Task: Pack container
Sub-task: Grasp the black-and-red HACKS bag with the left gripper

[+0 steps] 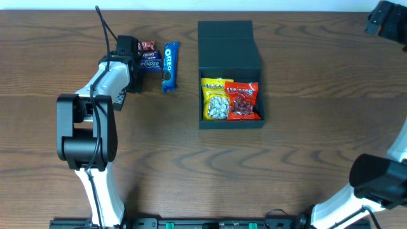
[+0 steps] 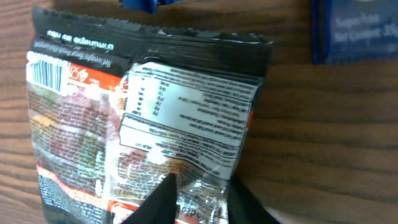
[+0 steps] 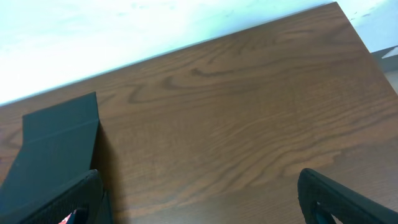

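Observation:
The container [image 1: 230, 38] is a dark square box at the table's middle, its flap lid folded back. A yellow packet [image 1: 215, 100] and a red packet [image 1: 243, 100] lie inside it. My left gripper [image 1: 130, 48] reaches into a cluster of snacks at the back left. In the left wrist view a black and red foil packet [image 2: 143, 112] lies label up, and the left gripper [image 2: 204, 186] is closing over its crinkled near edge, both fingers still apart. My right gripper [image 3: 202, 199] hangs open and holds nothing, above bare table beside the container's lid [image 3: 56, 149].
An Oreo pack [image 1: 170, 65] and a blue gum pack [image 1: 150, 63] lie beside the left gripper. The blue pack [image 2: 354, 28] shows at the upper right of the left wrist view. The right arm [image 1: 385, 19] is at the far right corner.

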You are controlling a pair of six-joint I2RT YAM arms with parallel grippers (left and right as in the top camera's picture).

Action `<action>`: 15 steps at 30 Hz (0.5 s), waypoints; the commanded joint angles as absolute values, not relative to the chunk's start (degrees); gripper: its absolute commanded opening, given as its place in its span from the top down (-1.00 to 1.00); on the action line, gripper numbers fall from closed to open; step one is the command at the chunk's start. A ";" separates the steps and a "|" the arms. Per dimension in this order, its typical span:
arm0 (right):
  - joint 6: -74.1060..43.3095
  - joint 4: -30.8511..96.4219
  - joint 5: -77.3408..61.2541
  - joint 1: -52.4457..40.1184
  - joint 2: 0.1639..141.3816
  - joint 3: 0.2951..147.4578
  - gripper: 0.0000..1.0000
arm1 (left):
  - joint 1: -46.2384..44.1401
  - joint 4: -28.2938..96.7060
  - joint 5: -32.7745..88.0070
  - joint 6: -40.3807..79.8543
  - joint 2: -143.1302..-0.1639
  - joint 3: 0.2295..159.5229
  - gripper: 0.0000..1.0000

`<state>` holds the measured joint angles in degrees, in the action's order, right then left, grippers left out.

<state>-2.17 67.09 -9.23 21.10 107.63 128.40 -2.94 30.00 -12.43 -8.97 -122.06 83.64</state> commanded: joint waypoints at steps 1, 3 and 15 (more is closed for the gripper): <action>-2.72 67.35 -9.26 21.67 108.14 128.11 -0.98 | -3.01 30.63 -12.64 -8.88 -124.29 82.65 0.69; -2.74 67.33 -9.28 21.67 108.14 128.11 -0.99 | -3.03 30.61 -12.67 -8.75 -124.27 82.67 0.77; -2.74 67.35 -9.26 21.67 108.14 128.11 -0.98 | -3.27 34.30 -14.57 -5.02 -122.50 86.80 0.89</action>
<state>-2.17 67.11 -9.21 21.10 107.63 128.40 -3.11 32.86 -13.30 -7.25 -122.37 84.27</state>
